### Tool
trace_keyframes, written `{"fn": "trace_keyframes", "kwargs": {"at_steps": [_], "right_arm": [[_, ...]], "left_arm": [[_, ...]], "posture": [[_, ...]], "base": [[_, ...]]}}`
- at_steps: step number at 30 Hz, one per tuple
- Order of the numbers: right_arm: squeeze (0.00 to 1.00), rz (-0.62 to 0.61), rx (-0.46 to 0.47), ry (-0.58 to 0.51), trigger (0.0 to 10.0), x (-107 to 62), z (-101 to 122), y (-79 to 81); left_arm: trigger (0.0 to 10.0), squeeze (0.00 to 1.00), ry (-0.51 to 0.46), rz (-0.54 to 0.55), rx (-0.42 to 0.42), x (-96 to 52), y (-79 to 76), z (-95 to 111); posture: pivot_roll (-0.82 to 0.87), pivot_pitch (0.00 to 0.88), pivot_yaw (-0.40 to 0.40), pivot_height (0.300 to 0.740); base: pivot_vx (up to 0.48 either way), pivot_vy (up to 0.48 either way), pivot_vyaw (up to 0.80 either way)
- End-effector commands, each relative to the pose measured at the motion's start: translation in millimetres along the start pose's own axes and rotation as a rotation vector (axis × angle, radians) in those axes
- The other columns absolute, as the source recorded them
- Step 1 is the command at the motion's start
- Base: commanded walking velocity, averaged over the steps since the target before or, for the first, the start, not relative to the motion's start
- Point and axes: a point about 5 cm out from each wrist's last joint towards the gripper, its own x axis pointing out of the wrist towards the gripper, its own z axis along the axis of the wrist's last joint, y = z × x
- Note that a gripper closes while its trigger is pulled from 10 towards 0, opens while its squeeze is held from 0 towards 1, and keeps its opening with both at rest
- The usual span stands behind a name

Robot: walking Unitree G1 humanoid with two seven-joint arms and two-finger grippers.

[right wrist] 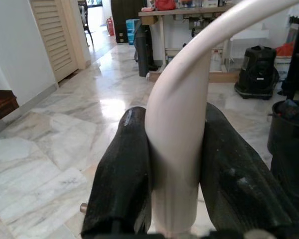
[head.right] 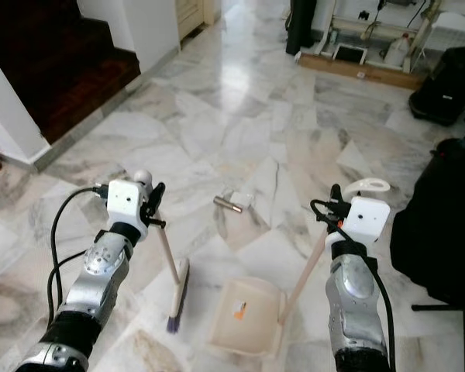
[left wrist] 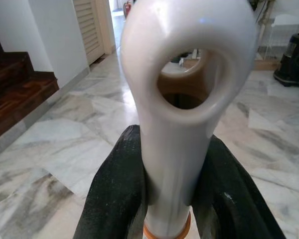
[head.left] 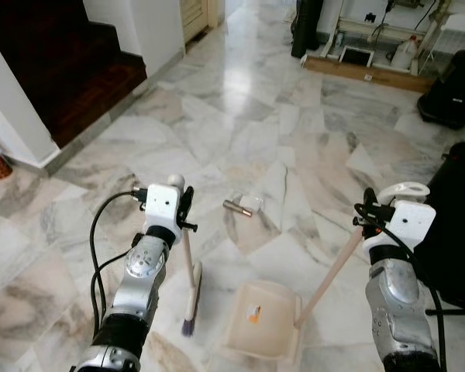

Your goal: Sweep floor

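Standing on a marble floor [head.left: 240, 116], both arms raised, each holding a cleaning tool. Left pincer [head.left: 184, 208] clamped around the top of the broom [head.left: 191, 288]: in the left wrist view both black fingers [left wrist: 117, 199] press the pale handle from either side, just below its hanging loop. Broom handle runs down from the pincer, slightly tilted; the brush head with dark bristles rests on the floor just left of the dustpan [head.left: 263, 319]. Right pincer [head.left: 368, 211] closed on the upper end of the dustpan's long handle; right wrist view shows its fingers [right wrist: 123, 184] gripping the cream tube where it curves into a loop. Handle slants down and to the left to the pan, which sits on the floor between the two arms, open side toward the broom; a small orange mark shows on its inner face. Ahead of the pan, apart from it, lie a small metallic cylinder [head.left: 236, 208] and a pale flat scrap [head.left: 252, 203] touching or just beside each other. Dark wooden stairs [head.left: 62, 70] at far left; black bag [head.left: 453, 97] at far right; low wooden board [head.left: 364, 74] along the back.
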Motion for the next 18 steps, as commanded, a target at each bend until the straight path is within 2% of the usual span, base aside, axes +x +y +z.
{"fn": "trace_keyframes", "kwargs": {"at_steps": [1,18], "right_arm": [[0.00,0.004,0.009,-0.055,10.0,1.1,10.9,-0.5],[0.00,0.005,0.012,-0.052,10.0,0.7,11.0,-0.7]], "left_arm": [[10.0,0.00,-0.040,0.013,-0.007,0.9,2.1,7.9],[10.0,0.00,-0.042,0.015,-0.009,0.8,2.6,8.5]], "posture": [[0.04,0.132,-0.027,0.740],[0.04,0.133,-0.026,0.740]], "base": [[0.000,0.000,0.00],[0.000,0.000,0.00]]}}
